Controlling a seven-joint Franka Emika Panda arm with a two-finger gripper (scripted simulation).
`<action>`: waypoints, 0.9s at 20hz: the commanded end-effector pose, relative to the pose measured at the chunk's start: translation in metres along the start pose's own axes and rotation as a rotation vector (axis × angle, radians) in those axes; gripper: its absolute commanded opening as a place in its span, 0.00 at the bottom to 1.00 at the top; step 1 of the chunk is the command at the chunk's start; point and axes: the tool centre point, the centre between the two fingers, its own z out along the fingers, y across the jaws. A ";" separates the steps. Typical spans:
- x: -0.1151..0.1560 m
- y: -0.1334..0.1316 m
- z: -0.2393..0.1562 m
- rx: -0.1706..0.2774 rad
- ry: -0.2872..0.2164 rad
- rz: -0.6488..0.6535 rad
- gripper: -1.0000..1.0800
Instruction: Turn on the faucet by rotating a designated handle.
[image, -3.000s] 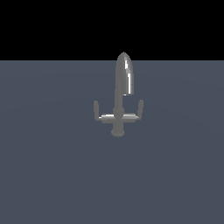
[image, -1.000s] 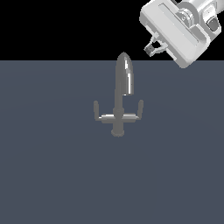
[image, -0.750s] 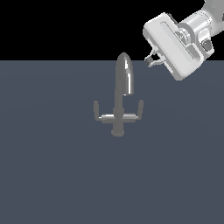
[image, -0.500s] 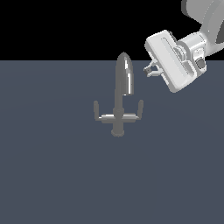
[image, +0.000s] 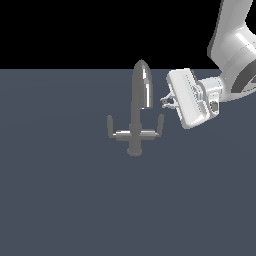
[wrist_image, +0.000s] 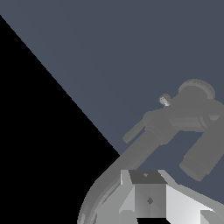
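The glossy grey faucet stands mid-floor with its tall arched spout, a round base and a crossbar carrying two short peg levers. The peg handle on the exterior view's right lies just below and slightly left of my gripper; its twin is on the far side of the spout. My gripper hangs in the air beside the spout, touching nothing, its fingers together and empty. The wrist view shows the faucet, its spout and my gripper close to the spout.
The faucet stands on a flat dark grey-blue floor. The white arm reaches in from the exterior view's upper right. Nothing else stands near the faucet.
The arm came into view from the upper right and moved down and left, bringing the gripper next to the spout, above the right peg. The faucet has not moved.
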 end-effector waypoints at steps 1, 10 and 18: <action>0.013 0.007 0.005 0.048 -0.021 0.020 0.00; 0.042 0.024 0.018 0.152 -0.069 0.069 0.00; 0.047 0.027 0.022 0.171 -0.077 0.078 0.00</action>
